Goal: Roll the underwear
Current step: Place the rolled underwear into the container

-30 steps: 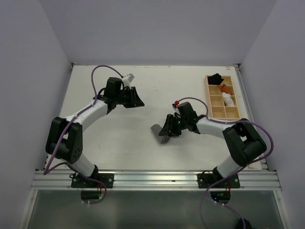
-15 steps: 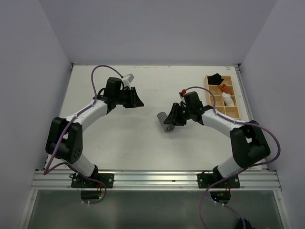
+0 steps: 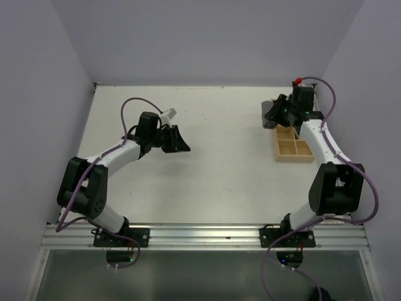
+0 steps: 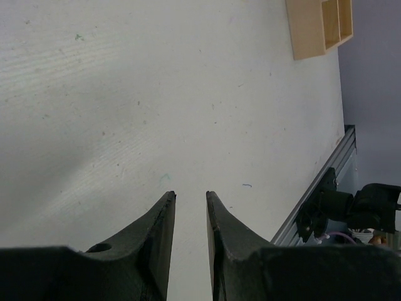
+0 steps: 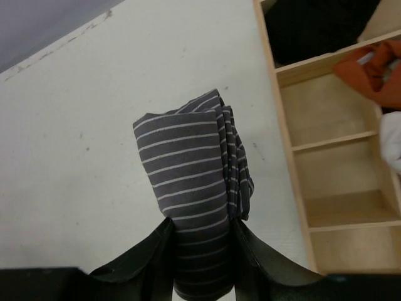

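The underwear [image 5: 188,175] is a rolled bundle of dark grey cloth with fine white stripes. My right gripper [image 5: 200,226] is shut on it, one finger on each side of the roll. In the top view the underwear [image 3: 268,113] hangs in my right gripper [image 3: 276,114] at the far right of the table, just left of the wooden tray's far end. My left gripper [image 3: 182,143] hovers over the left middle of the table. In its wrist view my left gripper [image 4: 190,195] has a narrow gap between its fingers with nothing in it.
A wooden tray [image 3: 294,149] with several compartments lies along the right edge. In the right wrist view the wooden tray [image 5: 294,144] holds a black bundle [image 5: 313,28], an orange bundle [image 5: 373,63] and a white bundle [image 5: 391,141]. The metal rail [image 3: 200,235] runs along the near edge.
My right arm has carried the rolled underwear from the table's middle to the far right, beside the tray. My left gripper has shifted slightly toward the near side.
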